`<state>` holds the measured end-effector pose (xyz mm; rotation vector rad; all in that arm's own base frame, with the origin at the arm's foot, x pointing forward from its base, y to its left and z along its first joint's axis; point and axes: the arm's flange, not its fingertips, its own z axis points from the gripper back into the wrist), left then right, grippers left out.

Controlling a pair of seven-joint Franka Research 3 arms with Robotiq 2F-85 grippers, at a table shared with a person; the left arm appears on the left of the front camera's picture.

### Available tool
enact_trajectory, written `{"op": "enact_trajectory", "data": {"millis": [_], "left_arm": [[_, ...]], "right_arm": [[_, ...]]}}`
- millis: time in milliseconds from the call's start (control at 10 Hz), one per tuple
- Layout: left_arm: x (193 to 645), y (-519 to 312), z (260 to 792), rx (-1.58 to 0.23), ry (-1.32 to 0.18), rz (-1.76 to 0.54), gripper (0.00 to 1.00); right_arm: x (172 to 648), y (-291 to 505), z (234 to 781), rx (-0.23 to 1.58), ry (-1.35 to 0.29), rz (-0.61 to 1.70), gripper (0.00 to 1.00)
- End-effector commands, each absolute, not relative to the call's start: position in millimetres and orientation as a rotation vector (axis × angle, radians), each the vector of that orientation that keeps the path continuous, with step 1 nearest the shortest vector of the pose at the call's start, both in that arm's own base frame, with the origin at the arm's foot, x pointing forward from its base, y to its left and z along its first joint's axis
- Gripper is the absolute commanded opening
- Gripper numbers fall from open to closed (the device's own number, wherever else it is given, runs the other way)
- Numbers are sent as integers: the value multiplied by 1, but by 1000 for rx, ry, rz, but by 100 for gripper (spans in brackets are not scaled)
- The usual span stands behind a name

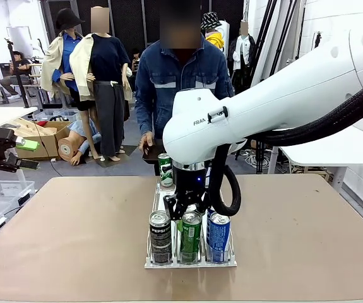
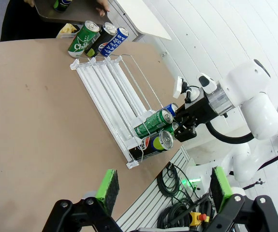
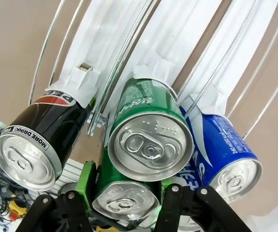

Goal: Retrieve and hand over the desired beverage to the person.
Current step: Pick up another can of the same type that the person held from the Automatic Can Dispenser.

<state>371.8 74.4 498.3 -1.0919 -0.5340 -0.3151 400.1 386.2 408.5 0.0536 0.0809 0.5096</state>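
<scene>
Right gripper (image 1: 182, 209) at the near end of the wire rack (image 1: 158, 197), lower middle of the frame, jaws drawn in on a green can (image 3: 124, 203). In the right wrist view the can's top sits at bottom centre between a green pad (image 3: 86, 181) and the opposite finger, so the hold looks to be on the can's sides. A second green can (image 3: 151, 140) stands just beside it, higher in that frame, flanked by a black Pepsi can (image 3: 30, 154) at left and a blue can (image 3: 226, 159) at right. The step in hand appears to be lifting the can out. A straight rise, clear of the rack wires and the neighbours' rims, would serve best before any swing towards the person (image 1: 181, 82), who stands at the far edge of the bench (image 1: 55, 240), upper middle of the frame. A tilted pull risks toppling the close-packed row. Left gripper (image 2: 164, 188), bottom of the left wrist view, stands wide apart and holds nothing
</scene>
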Motion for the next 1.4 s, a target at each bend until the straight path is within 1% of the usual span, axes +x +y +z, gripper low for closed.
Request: {"op": "enact_trajectory", "data": {"millis": [0, 200, 600, 1100, 1300], "left_arm": [[369, 77, 499, -1086, -532, -323, 100], [369, 77, 499, -1086, -532, -323, 100], [369, 77, 499, -1086, -532, -323, 100], [369, 77, 499, -1086, -532, -323, 100], [369, 77, 499, -1086, -532, -323, 100]], "right_arm": [[402, 390, 411, 19, 79, 500, 0], [400, 386, 409, 53, 81, 510, 0], [400, 387, 408, 52, 83, 511, 0], [402, 378, 448, 55, 84, 509, 0], [398, 370, 474, 59, 82, 518, 0]]}}
